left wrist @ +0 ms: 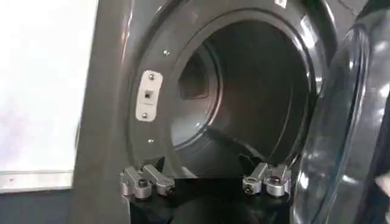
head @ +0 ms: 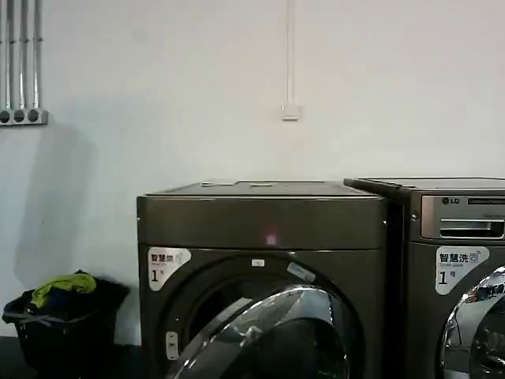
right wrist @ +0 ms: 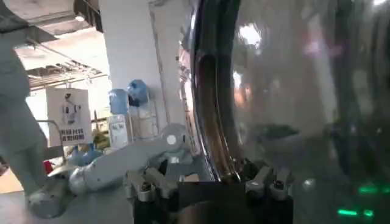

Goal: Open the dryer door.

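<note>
Swinging clear, dryer door (head: 272,335) leaves dryer (head: 260,221) mouth apparently unobstructed.

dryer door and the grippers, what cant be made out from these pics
- Dryer door: the head view's bottom edge cuts off its lower part; it stands swung out from the dryer.
- Door handle: cannot be found in the right wrist view, where reflections cover the glass.
- Drum depth: dark in the left wrist view.
- Left gripper: open, holding nothing.
- Right gripper: whether it touches the chrome rim is unclear.
</note>
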`<action>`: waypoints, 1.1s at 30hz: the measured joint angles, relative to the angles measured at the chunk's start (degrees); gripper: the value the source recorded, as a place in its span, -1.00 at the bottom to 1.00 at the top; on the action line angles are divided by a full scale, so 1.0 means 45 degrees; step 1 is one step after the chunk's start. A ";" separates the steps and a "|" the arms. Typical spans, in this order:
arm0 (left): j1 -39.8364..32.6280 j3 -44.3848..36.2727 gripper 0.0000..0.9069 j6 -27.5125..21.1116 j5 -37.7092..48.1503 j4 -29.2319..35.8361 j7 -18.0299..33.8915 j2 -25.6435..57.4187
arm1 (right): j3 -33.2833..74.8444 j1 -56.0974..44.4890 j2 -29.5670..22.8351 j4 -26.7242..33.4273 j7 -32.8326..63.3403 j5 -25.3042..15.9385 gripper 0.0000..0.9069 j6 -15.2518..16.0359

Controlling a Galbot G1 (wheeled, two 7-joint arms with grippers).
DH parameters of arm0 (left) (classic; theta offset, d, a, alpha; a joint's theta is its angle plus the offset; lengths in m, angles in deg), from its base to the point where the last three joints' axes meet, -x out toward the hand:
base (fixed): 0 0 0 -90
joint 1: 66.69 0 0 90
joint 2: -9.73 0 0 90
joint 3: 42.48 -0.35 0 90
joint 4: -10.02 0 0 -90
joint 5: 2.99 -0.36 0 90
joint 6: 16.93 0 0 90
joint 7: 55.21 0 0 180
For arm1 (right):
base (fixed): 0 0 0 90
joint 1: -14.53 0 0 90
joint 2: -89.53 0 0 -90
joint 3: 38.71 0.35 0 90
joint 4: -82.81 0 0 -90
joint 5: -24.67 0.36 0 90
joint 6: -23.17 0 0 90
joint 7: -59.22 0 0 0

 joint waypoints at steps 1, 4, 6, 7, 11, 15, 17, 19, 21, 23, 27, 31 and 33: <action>-0.0071 -0.0107 1.00 0.0055 0.0000 -0.0154 -0.0001 0.0071 | 0.0041 -0.0062 0.0117 -0.0119 0.0000 0.0000 1.00 0.0014; -0.0279 -0.0484 1.00 0.0170 0.0002 -0.0548 -0.0008 0.0250 | 0.0208 -0.0255 0.0488 -0.0433 -0.0006 -0.0004 1.00 0.0054; -0.0416 -0.0724 1.00 0.0211 0.0061 -0.0751 -0.0004 0.0331 | 0.0286 -0.0378 0.0690 -0.0650 0.0007 -0.0006 1.00 0.0061; -0.0487 -0.0836 1.00 0.0210 0.0172 -0.0841 0.0001 0.0370 | 0.0330 -0.0434 0.0788 -0.0752 0.0043 0.0004 1.00 0.0055; -0.0831 -0.1312 1.00 0.0197 0.0888 -0.1150 0.0013 0.0547 | 0.0671 -0.0756 0.1244 -0.1278 0.0341 0.0350 1.00 -0.0008; -0.1214 -0.1722 1.00 0.0260 0.1490 -0.1505 0.0016 0.0709 | 0.1203 -0.1149 0.1768 -0.1924 0.0486 0.0492 1.00 -0.0085; -0.1440 -0.1938 1.00 0.0342 0.1893 -0.1717 0.0019 0.0797 | 0.1489 -0.1376 0.2074 -0.2276 0.0514 0.0497 1.00 -0.0122; -0.1645 -0.2148 1.00 0.0431 0.2130 -0.1862 0.0016 0.0853 | 0.1788 -0.1651 0.2416 -0.2639 0.0514 0.0498 1.00 -0.0140; -0.1837 -0.2364 1.00 0.0467 0.2334 -0.1963 0.0018 0.0885 | 0.2127 -0.1985 0.2796 -0.3002 0.0513 0.0495 1.00 -0.0175; -0.2036 -0.2606 1.00 0.0486 0.2556 -0.2029 0.0026 0.0887 | 0.2542 -0.2389 0.3227 -0.3372 0.0509 0.0490 1.00 -0.0206; -0.2407 -0.3052 1.00 0.0531 0.3039 -0.2048 0.0045 0.0857 | 0.3725 -0.3527 0.4181 -0.4159 0.0601 0.0441 1.00 -0.0477; -0.2650 -0.3432 1.00 0.0611 0.3325 -0.2144 0.0046 0.0905 | 0.5434 -0.5156 0.4951 -0.4916 0.1255 0.0392 1.00 -0.0792; -0.2763 -0.3571 1.00 0.0630 0.3639 -0.2243 0.0043 0.0983 | 0.6431 -0.6057 0.5266 -0.5308 0.1501 0.0183 1.00 -0.0968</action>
